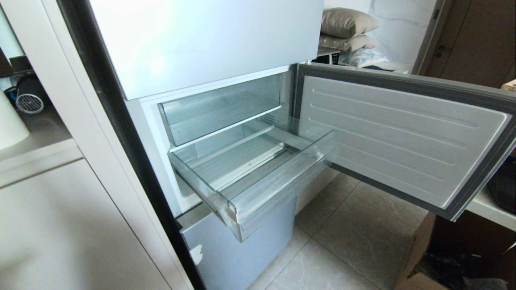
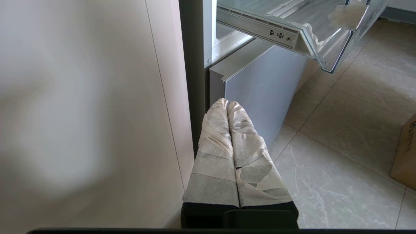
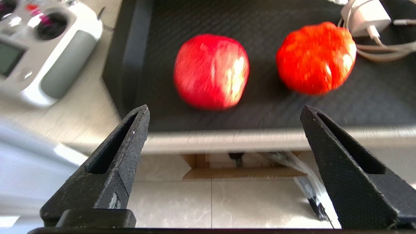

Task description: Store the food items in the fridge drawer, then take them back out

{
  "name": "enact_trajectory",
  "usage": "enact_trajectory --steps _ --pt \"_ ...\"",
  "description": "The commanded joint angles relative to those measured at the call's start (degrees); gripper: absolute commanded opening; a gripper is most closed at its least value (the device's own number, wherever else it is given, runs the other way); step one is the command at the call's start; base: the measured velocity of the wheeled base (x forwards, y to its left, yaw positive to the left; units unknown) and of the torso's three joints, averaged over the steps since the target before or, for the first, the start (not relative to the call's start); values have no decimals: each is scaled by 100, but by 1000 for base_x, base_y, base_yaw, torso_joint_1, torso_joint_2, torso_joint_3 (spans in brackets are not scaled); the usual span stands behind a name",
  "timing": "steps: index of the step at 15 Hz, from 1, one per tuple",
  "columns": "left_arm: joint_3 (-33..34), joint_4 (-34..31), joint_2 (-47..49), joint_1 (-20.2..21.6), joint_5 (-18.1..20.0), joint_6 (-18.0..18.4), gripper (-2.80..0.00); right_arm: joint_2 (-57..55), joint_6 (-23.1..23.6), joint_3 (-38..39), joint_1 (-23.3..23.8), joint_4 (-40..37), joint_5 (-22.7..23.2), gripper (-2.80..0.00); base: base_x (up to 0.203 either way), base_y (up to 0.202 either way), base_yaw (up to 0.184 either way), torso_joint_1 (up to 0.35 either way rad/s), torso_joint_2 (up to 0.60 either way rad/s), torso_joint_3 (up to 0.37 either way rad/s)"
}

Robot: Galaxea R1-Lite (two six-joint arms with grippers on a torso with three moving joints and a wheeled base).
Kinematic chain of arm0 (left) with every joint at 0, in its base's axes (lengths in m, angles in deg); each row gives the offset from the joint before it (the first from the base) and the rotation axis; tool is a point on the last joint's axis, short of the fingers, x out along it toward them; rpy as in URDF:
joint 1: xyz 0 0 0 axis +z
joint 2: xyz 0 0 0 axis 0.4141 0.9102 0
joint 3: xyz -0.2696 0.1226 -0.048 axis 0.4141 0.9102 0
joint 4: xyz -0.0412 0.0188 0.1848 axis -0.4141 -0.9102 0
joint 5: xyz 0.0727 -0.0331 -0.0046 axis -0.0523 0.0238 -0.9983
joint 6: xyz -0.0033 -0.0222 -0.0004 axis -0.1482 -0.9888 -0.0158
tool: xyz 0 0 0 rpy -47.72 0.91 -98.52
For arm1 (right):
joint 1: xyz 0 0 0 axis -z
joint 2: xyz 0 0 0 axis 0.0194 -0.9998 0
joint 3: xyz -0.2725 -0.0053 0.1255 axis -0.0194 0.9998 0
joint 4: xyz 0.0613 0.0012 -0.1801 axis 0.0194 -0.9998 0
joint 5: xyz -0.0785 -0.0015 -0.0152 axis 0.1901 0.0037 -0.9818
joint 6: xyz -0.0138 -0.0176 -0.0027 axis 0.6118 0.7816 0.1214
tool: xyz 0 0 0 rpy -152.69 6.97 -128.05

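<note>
The clear fridge drawer point(image 1: 278, 189) stands pulled out of the open fridge with nothing in it; its corner point(image 2: 320, 48) also shows in the left wrist view. In the right wrist view a plain red apple-like fruit point(image 3: 211, 71) and an orange-red ribbed fruit point(image 3: 316, 58) lie side by side on a black mat point(image 3: 260, 107) on a light counter. My right gripper point(image 3: 224, 110) is open and empty, hanging before the counter's edge, short of the red fruit. My left gripper point(image 2: 227, 104) is shut, its taped fingers low beside the blue-grey bottom fridge front point(image 2: 260, 91). Neither gripper shows in the head view.
The fridge door point(image 1: 403, 137) swings wide to the right. A second clear bin point(image 1: 219, 108) sits above the drawer. A remote controller point(image 3: 42, 55) and a white charger with cable point(image 3: 367, 16) flank the mat. A cardboard box point(image 1: 419, 257) stands on the tiled floor under the counter.
</note>
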Motion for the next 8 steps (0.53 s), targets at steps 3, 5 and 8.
enact_trajectory --steps 3,5,8 --pt "0 -3 0 0 -4 -1 -280 -870 -7 -778 23 31 0 0 0 0 0 0 0 0" --pt "0 -3 0 0 -4 -1 -280 -1202 -15 -1149 13 32 -1 0 0 0 0 0 0 0" --pt "0 -3 0 0 -4 -1 -280 -1618 -16 -1598 1 32 -1 0 0 0 0 0 0 0"
